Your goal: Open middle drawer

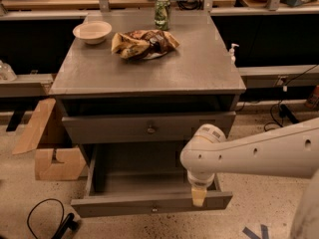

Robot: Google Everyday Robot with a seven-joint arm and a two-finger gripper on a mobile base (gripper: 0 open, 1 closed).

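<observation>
Middle drawer [119, 206] pulled far out below upper drawer [109, 128], grey inside showing, knob at front centre. Gripper [198, 196] hangs pointing down at drawer's right front corner, just at front panel's top edge; contact unclear. Jaws released or clenched: cannot tell. Table [189, 68] holds bowl [92, 32], chip bag [143, 44], can [162, 13].
</observation>
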